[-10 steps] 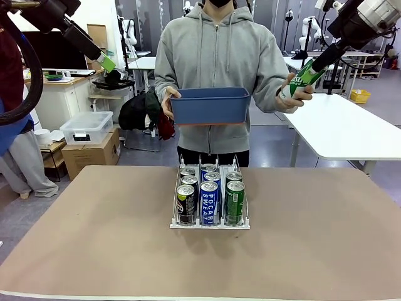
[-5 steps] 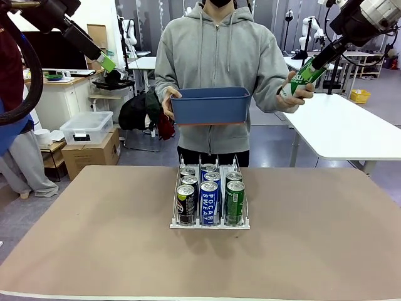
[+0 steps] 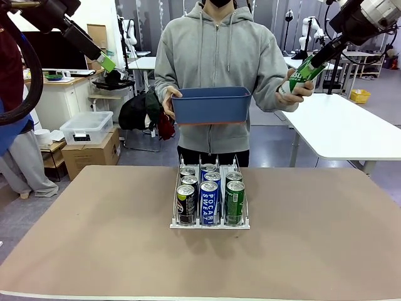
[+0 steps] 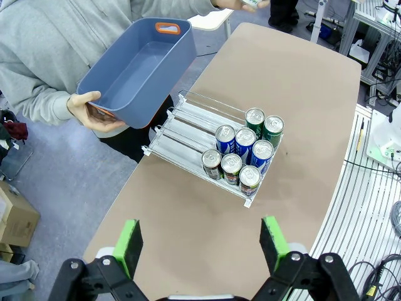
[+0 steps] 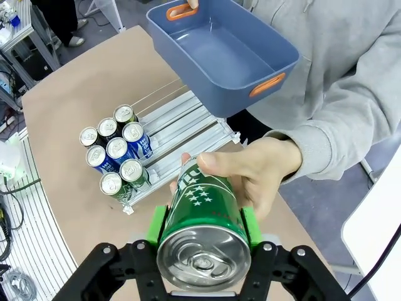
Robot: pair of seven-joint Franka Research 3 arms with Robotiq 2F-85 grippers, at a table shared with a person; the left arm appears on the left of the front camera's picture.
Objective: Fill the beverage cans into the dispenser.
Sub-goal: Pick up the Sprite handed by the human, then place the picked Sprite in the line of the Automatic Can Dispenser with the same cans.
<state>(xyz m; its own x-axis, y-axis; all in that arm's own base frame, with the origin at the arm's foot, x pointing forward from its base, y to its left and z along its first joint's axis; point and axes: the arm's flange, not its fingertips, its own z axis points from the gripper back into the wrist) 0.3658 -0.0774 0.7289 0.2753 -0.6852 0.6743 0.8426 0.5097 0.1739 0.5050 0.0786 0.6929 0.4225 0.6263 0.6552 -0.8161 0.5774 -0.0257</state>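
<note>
So right gripper is clamped on a green can, person's hand grasping its far end, at 1 o'clock from the dispenser; left gripper spread wide.

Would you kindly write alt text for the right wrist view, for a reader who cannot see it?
The right gripper is shut on a slim green beverage can, which a person's hand also grasps. Beyond, the person holds a blue rectangular plastic bin above a clear three-lane dispenser with eight cans at its front.

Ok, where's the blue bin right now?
In the front view the blue bin is held up by the person at chest height, above and behind the dispenser, left of the green can.
</note>
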